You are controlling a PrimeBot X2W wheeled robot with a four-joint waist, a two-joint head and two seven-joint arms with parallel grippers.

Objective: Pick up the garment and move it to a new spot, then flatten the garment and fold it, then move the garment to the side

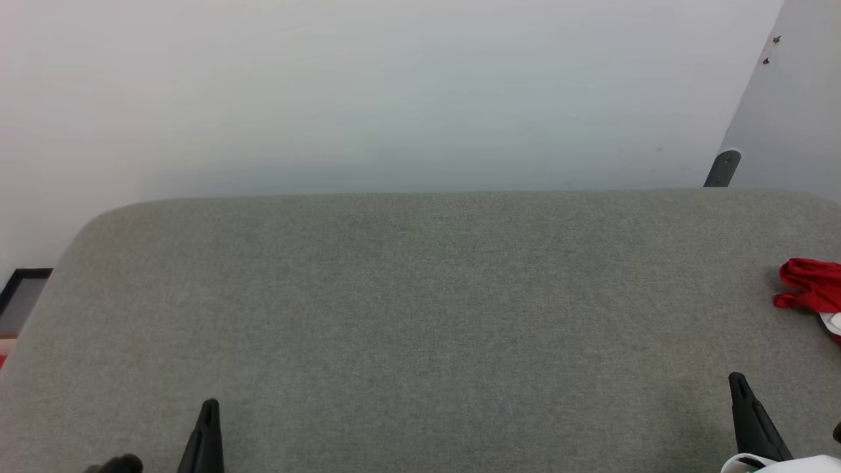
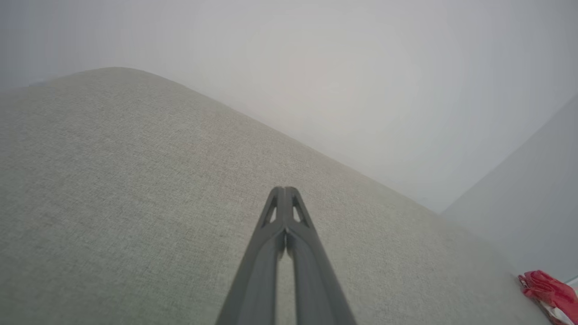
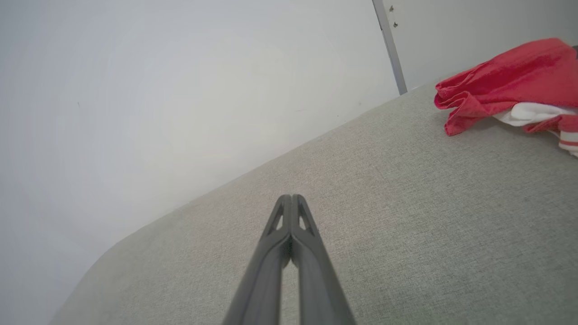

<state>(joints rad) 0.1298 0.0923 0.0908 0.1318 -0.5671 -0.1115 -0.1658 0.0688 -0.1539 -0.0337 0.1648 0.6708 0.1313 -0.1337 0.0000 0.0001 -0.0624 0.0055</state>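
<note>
Left gripper (image 2: 285, 190): the jaws are closed, the two dark fingers meeting at the tips, with nothing held between them. In the left wrist view the fingers point across the grey fabric top of the desk (image 2: 135, 189) toward its far edge. In the head view this gripper (image 1: 209, 420) shows at the lower left, over bare fabric.

Right gripper (image 3: 291, 197): the jaws are closed tip to tip and hold nothing. In the head view it (image 1: 741, 391) shows at the lower right, above the desk (image 1: 420, 315).

The garment (image 3: 505, 81) lies crumpled on the desk (image 3: 406, 216) near its right end, well apart from both grippers.

- Right wrist view: bunched red cloth, with a white part and red-white striped trim below it.
- Head view: the garment (image 1: 811, 286) is cut off by the right frame edge, beyond and to the right of the right gripper.
- Left wrist view: it (image 2: 546, 289) appears at the lower right corner.

A pale wall (image 1: 394, 92) stands behind the desk. A grey panel (image 1: 795, 105) with a dark fitting (image 1: 723, 167) at its foot stands at the upper right.
</note>
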